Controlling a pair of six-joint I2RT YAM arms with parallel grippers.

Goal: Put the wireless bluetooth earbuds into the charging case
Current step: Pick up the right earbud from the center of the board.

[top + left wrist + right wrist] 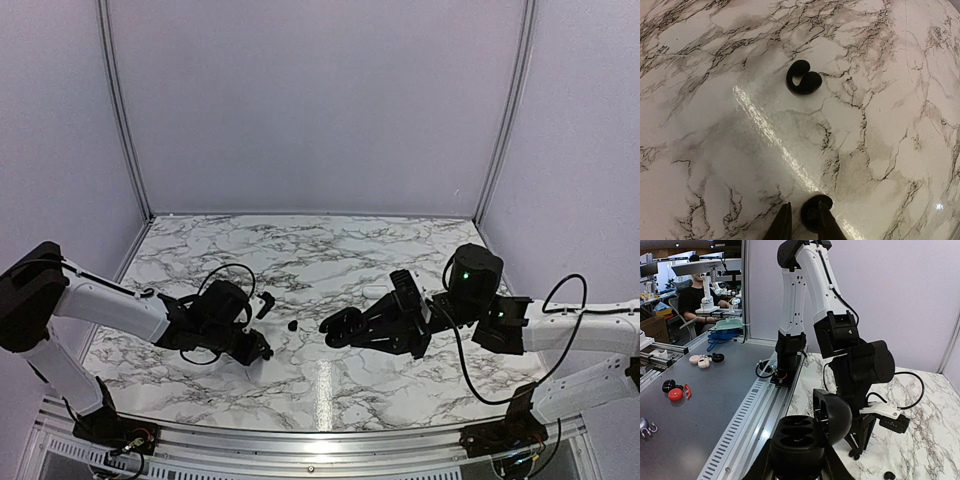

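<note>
Here, right gripper (800, 462) clamps open charging case (795, 432), lower centre. Left gripper (799, 220) straddles first earbud (816, 211), frame bottom; grip unclear. Second earbud (803, 77) well apart, upper centre.

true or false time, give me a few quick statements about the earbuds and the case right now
1. The right gripper holds the charging case with its lid open. True.
2. Both earbuds are already in the case. False: its wells look empty, and a loose earbud lies on the table.
3. A second earbud sits at the left gripper's fingertips. True.
4. The left gripper is raised high over the table. False: it is down close to the tabletop.
</note>
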